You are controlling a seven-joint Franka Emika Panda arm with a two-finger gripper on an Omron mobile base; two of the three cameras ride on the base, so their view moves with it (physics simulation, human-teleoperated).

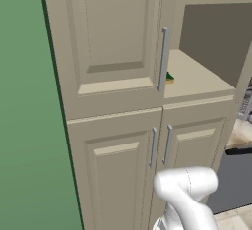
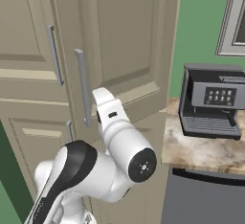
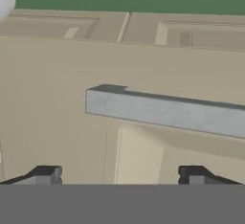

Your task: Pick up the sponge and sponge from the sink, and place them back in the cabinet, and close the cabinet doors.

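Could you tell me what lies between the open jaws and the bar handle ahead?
Nothing: in the hand view only bare beige door shows between the gripper and handle.

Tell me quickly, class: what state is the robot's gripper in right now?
Gripper: open and empty, fingertips spread wide just short of the silver bar handle of the cabinet door.

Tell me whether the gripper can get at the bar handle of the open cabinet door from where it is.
Probably yes. In the hand view the silver bar handle lies straight ahead of the open gripper, with nothing between them, and the fingertips stand wider apart than the bar is thick.
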